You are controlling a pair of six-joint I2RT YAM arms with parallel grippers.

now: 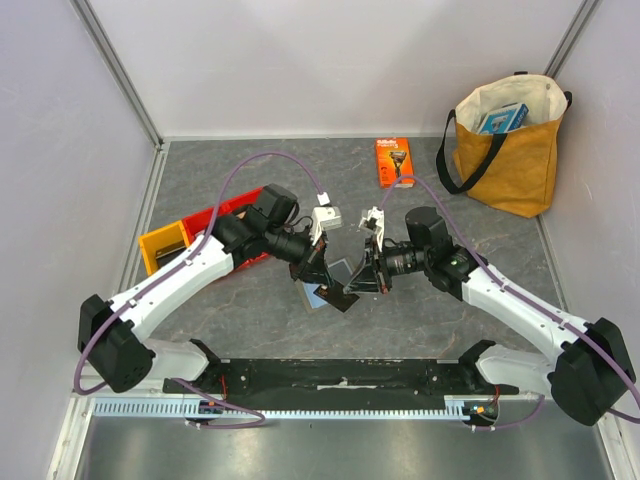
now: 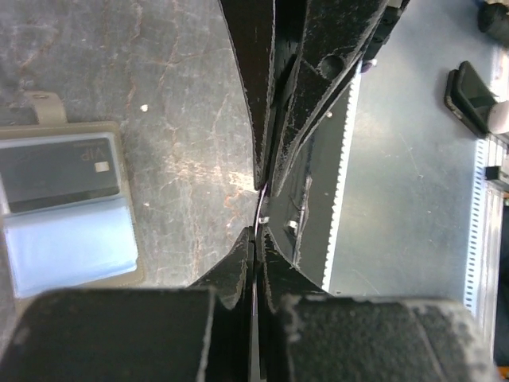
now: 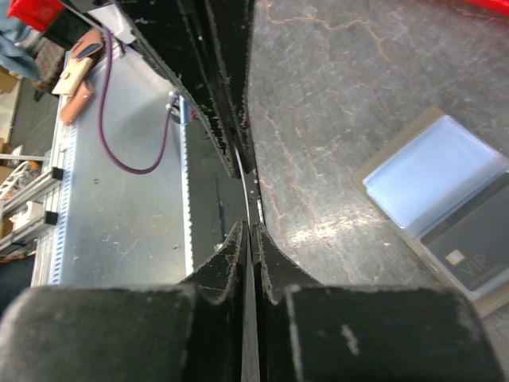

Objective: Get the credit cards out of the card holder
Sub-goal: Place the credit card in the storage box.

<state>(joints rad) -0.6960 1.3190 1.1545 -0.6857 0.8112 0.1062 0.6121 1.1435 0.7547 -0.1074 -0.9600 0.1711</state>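
Card holder (image 2: 67,247) is lying open on the table (image 2: 175,119), light blue inside facing up, with the blackish card (image 2: 60,171) tucked in it. Just beside the holder, left gripper (image 2: 254,239) and right gripper (image 3: 249,239) are both pinched tight on one thin credit card (image 2: 260,203), seen edge-on.

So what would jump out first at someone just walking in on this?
In the middle of the table, the left gripper and right gripper meet tip to tip, both pinching one thin card, seen edge-on. Beside them lies the open grey wallet, a black card still in its pocket. At the back right stands a tan bag, with an orange razor pack to its left.
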